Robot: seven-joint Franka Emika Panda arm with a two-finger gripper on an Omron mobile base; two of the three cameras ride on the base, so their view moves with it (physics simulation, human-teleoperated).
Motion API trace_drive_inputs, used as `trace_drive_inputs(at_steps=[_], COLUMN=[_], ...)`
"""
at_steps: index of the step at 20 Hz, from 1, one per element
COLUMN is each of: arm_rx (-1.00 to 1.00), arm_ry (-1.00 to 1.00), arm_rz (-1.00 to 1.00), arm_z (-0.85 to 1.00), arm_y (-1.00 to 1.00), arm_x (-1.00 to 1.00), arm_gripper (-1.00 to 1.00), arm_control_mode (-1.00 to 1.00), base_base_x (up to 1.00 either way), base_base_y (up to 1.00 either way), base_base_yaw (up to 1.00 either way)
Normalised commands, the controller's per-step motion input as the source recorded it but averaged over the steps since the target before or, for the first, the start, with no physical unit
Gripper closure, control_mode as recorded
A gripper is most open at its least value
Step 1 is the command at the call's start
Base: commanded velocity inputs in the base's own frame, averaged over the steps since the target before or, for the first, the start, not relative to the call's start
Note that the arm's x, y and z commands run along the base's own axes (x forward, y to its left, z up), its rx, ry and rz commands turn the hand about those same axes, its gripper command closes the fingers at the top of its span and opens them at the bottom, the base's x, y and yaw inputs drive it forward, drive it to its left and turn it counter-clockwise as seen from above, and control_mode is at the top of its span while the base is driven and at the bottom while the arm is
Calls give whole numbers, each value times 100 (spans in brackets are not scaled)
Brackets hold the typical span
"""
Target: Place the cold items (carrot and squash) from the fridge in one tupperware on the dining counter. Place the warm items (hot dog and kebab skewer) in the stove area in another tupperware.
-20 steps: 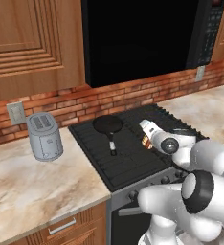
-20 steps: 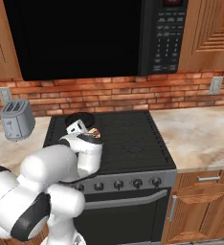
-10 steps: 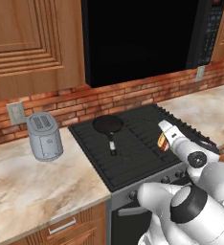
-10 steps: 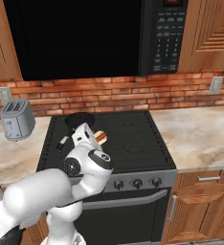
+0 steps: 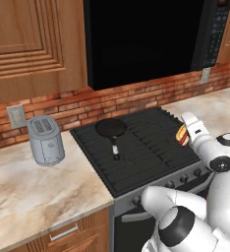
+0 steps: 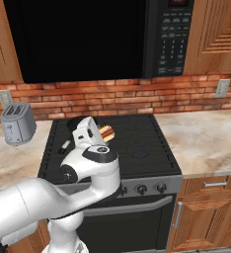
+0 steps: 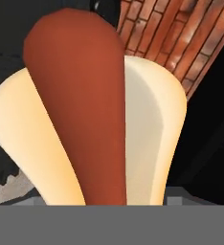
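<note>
The gripper (image 6: 100,133) holds the hot dog (image 6: 106,132) aloft over the stove (image 6: 137,148), its long axis running straight out from the gripper, as the hand view shows, so it must go down lengthwise.

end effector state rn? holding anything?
End effector: closed on the hot dog, carried above the stove.
</note>
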Motion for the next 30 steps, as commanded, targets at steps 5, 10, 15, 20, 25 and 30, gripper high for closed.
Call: trace_drive_inputs(at_steps=[5,10,15,20,25,30], arm_rx=[20,97,100,98,92,79], arm_ry=[-6,-40,-48,-16,14,49], arm_rz=[-3,-1,0,7,13,5], arm_z=[3,23,7,51,59,65], arm_y=[-1,-4,-12,-27,-21,-17], arm_x=[-3,-8,0,-3,-41,-75], arm_gripper=[100,100,100,100,100,100], arm_control_mode=[-100,-100,-100,-100,-100,-100], base_base_x=[0,0,0,0,0,0], base_base_y=[0,0,0,0,0,0], base_base_yaw=[0,0,0,0,0,0])
